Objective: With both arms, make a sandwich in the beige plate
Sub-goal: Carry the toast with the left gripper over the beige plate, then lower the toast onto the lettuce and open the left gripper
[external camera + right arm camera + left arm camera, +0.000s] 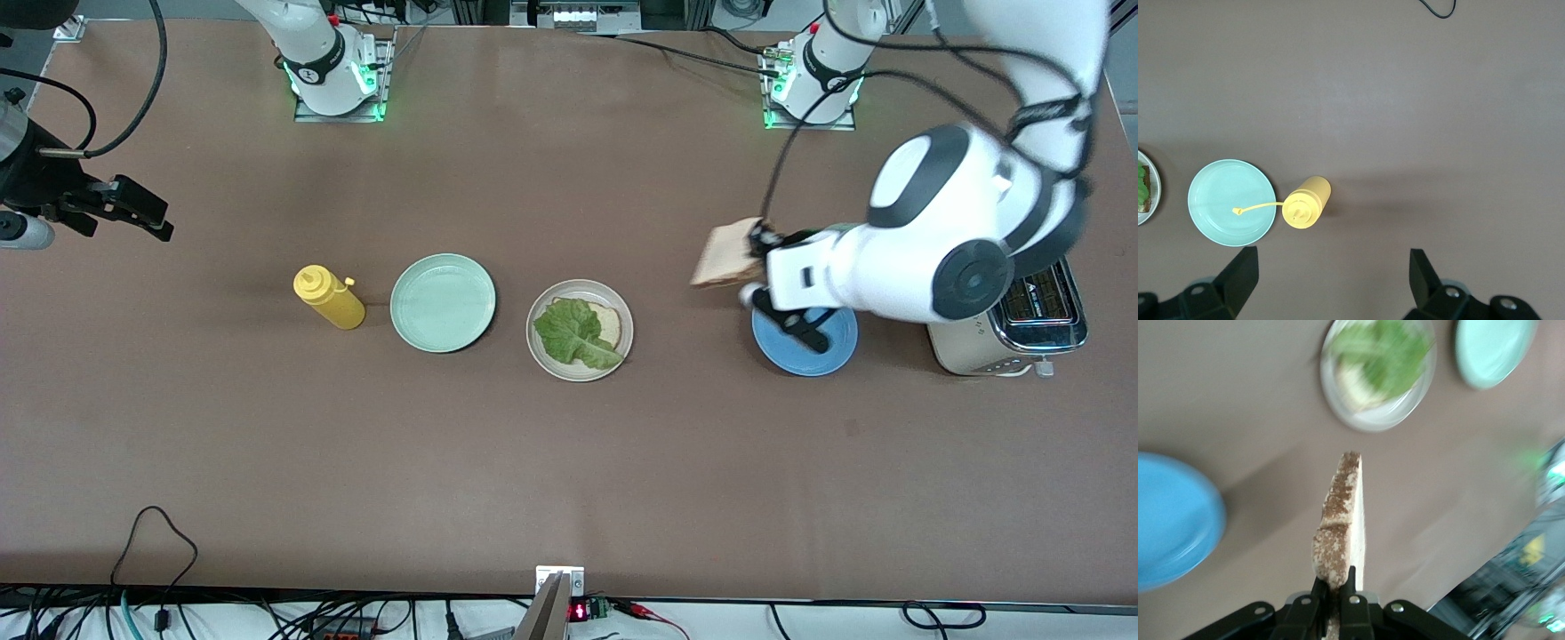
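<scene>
Left pincer [756,242] — clenched on toasted bread slice [725,255] | right pincer [133,213] — released, waiting

So on the brown table [569,462] there's a yellow squeeze bottle [330,298] standing upright toward the right arm's end, its nozzle cap strap flopping out over the mint-green plate [443,302] just beside it. The two aren't quite touching in the front view. Over at the left arm's end sits a blue plate [822,351], and next to that a cream-and-chrome toaster [1022,333] with black slots on top. A bunch of black cables [160,551] run along the table edge nearest the front camera.
</scene>
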`<state>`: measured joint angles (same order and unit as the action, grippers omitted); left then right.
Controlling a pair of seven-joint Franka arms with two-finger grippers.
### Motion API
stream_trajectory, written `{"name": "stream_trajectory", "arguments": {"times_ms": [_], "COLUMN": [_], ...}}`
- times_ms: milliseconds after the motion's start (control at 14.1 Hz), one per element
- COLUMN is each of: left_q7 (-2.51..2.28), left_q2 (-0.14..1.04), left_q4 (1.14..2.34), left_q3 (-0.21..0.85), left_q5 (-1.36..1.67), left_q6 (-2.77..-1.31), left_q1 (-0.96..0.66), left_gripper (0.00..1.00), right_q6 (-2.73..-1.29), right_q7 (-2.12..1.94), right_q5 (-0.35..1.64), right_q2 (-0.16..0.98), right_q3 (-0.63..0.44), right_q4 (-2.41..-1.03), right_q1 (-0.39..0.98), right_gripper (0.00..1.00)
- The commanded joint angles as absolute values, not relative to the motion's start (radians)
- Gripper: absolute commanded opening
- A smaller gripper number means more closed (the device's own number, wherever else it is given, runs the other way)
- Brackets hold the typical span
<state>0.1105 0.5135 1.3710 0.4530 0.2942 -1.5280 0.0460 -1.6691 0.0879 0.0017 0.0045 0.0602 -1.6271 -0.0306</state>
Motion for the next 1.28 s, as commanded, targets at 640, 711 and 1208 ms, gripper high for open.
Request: {"name": "stream_trajectory", "arguments": {"times_ms": [640,711,1208], "left_q7": [0.342,0.386,0.662], "left_q2": [0.719,0.721,0.768], "left_q4": [1.529,1.557,1.68], "left_q3": [0.449,0.454,0.456], "left_q5": [0.764,0.791,1.06], "left_q6": [-2.069,-2.088,-2.223], "left_q1": [0.011,0.011,-0.026], "left_gripper": [0.0,0.0,0.0], "right_q6": [-1.664,-1.664,-1.664], "right_q7": [0.095,0.095,0.095], "right_q5": [0.006,0.006,0.006], "right_q2": [0.011,0.011,0.011], "right_q3": [0.069,0.069,0.069], "right_q4": [-1.609,-1.609,-1.609], "right_q1": [-0.041,-0.041,-0.041], "right_gripper": [1.0,1.0,1.0]}}
